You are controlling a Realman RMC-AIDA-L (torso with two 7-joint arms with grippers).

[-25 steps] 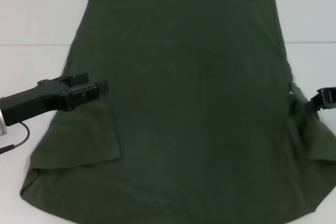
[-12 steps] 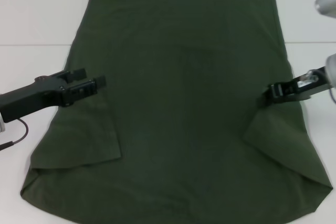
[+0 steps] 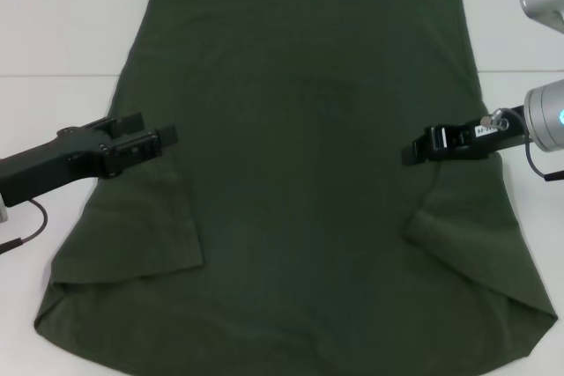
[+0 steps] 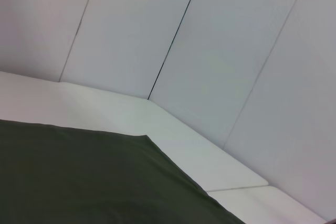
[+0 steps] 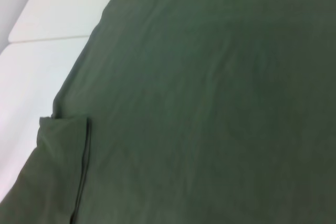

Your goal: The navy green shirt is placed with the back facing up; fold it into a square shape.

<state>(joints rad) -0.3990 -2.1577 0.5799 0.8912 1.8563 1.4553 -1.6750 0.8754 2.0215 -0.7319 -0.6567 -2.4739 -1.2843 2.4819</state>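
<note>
The navy green shirt [image 3: 308, 173] lies flat, back up, on the white table [image 3: 53, 33]. Its left sleeve [image 3: 154, 226] is folded in onto the body. My left gripper [image 3: 150, 129] is open and empty, hovering over the shirt's left edge just above that sleeve. My right gripper [image 3: 416, 151] looks shut on the top of the right sleeve [image 3: 467, 217], which is drawn inward over the body. The left wrist view shows a shirt corner [image 4: 79, 182]. The right wrist view shows the shirt's back [image 5: 210, 103] and the folded left sleeve [image 5: 65, 161].
White table shows on both sides of the shirt and behind it [image 4: 157, 124]. White wall panels [image 4: 210, 51] stand past the far edge. A black cable [image 3: 26, 226] hangs under my left arm. The shirt's near edge reaches the table's front.
My right gripper has come in from the shirt's right edge toward the middle, pulling the right sleeve over the body. My left gripper has barely moved.
</note>
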